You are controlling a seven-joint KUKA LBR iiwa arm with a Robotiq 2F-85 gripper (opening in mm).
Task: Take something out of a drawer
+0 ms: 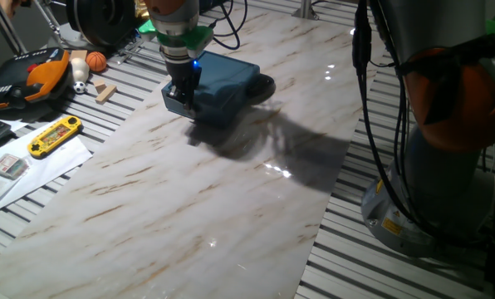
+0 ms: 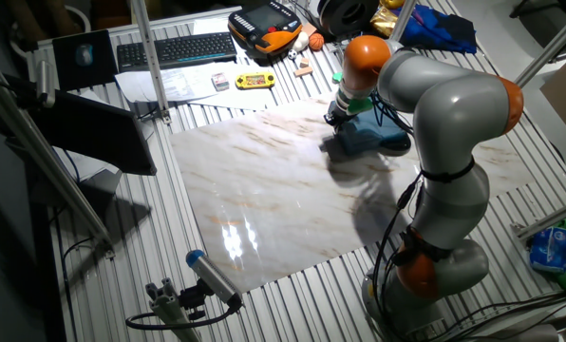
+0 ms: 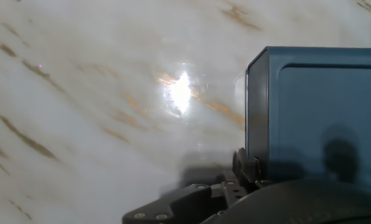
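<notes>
The small dark blue box (image 1: 227, 79) stands at the far side of the marble board (image 1: 189, 199); it also shows in the other fixed view (image 2: 373, 138). Its drawer front (image 1: 174, 100) faces the near left. My gripper (image 1: 183, 90) hangs straight down at that front edge, its fingers low against the drawer front, and shows in the other fixed view (image 2: 338, 119) too. It is shut, but I cannot tell how far the drawer is out. The hand view shows the box top (image 3: 322, 106) on the right and marble on the left. The thin grey stick and the knob are hidden.
A black round object (image 1: 264, 85) lies behind the box. Left of the board lie a yellow handheld game (image 1: 55, 135), papers, a wooden block (image 1: 105, 91), an orange ball (image 1: 96, 61) and an orange-black tool (image 1: 31, 79). The arm's base (image 1: 447, 166) stands at the right.
</notes>
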